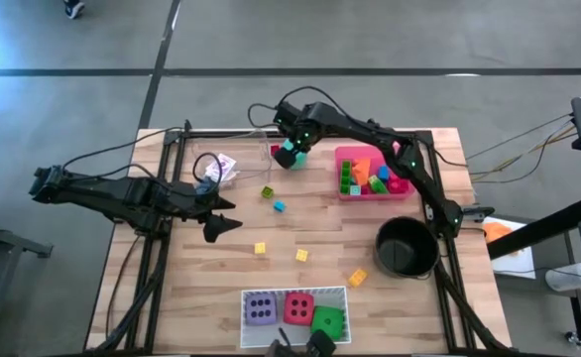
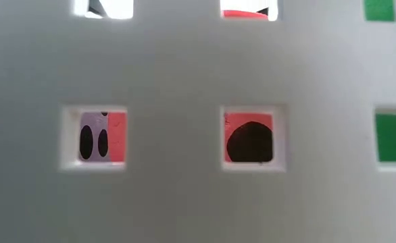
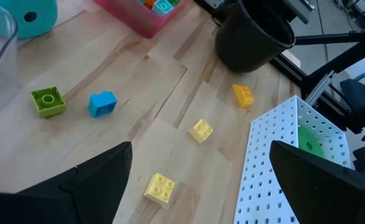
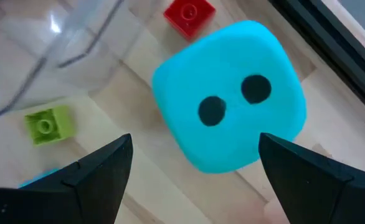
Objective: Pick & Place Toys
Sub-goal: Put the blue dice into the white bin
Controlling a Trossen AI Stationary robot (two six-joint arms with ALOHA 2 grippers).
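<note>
At the near edge sits the white tray (image 1: 295,295) with three soft dice in it: purple die (image 1: 261,309), red die (image 1: 298,307) and green die (image 1: 328,320). The low view looks only through the holes in this tray's wall and shows bits of those dice, nothing else.

Farther in, small yellow blocks (image 1: 260,248) lie loose on the wood in the middle. The left gripper (image 1: 221,216) hangs over the left side, jaws spread wide and empty. Its own camera shows the yellow blocks just ahead of its fingers, with the black pot (image 3: 254,34) beyond.

Farthest away is the teal die (image 1: 289,156), just left of the pink tray (image 1: 342,154). The right gripper (image 1: 295,144) is right above it, jaws wide apart and not yet holding it. In the right wrist view the teal die (image 4: 232,93) sits straight ahead between the two fingers, so this arm is much nearer. A red block (image 4: 189,14) and a green block (image 4: 48,123) lie close by, which the high view barely shows.
</note>
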